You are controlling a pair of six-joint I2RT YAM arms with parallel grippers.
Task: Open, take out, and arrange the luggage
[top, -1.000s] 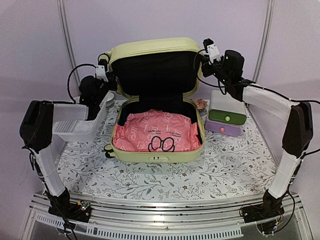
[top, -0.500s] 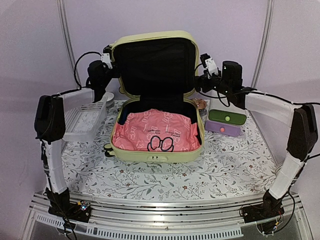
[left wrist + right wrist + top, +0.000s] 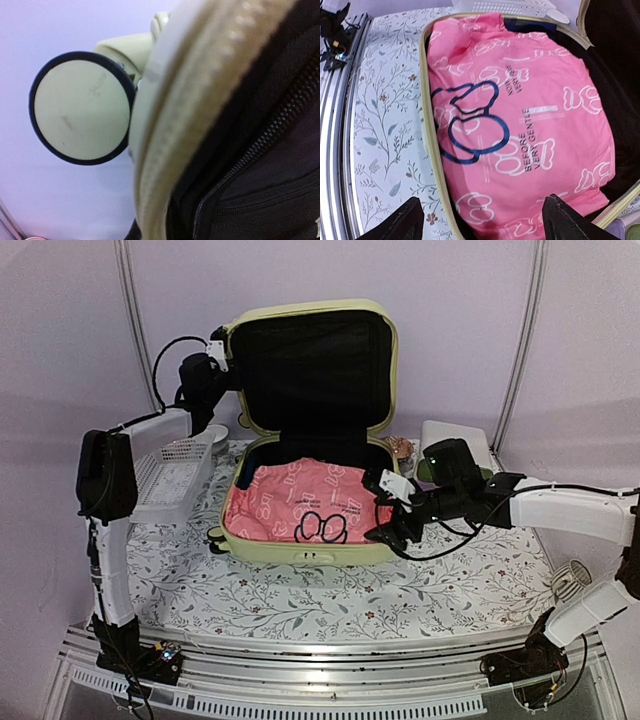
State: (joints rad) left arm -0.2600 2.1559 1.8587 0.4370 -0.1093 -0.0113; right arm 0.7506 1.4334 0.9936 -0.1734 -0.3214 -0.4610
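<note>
The luggage (image 3: 310, 552), a pale yellow-green suitcase, lies open with its black-lined lid (image 3: 310, 370) standing upright. A pink printed garment (image 3: 300, 495) fills the lower shell. My left gripper (image 3: 220, 348) is at the lid's upper left corner. Its wrist view shows only the lid rim (image 3: 170, 125), a wheel (image 3: 80, 107) and the zipped lining (image 3: 260, 165); the fingers are hidden, with the rim running to where they sit. My right gripper (image 3: 381, 508) hangs open over the garment's front right part. In its wrist view the garment (image 3: 520, 125) lies between the spread fingers (image 3: 402, 222).
A white slatted basket (image 3: 170, 480) stands left of the suitcase. A small white box (image 3: 455, 435) with coloured drawers sits behind the right arm. A small shell-like object (image 3: 403, 448) lies by the lid's right side. The floral cloth (image 3: 330, 610) covers the table.
The right gripper let go of the lid's right corner, opened, and swung down over the pink garment. The lid rose to upright with the left gripper still at its left corner.
</note>
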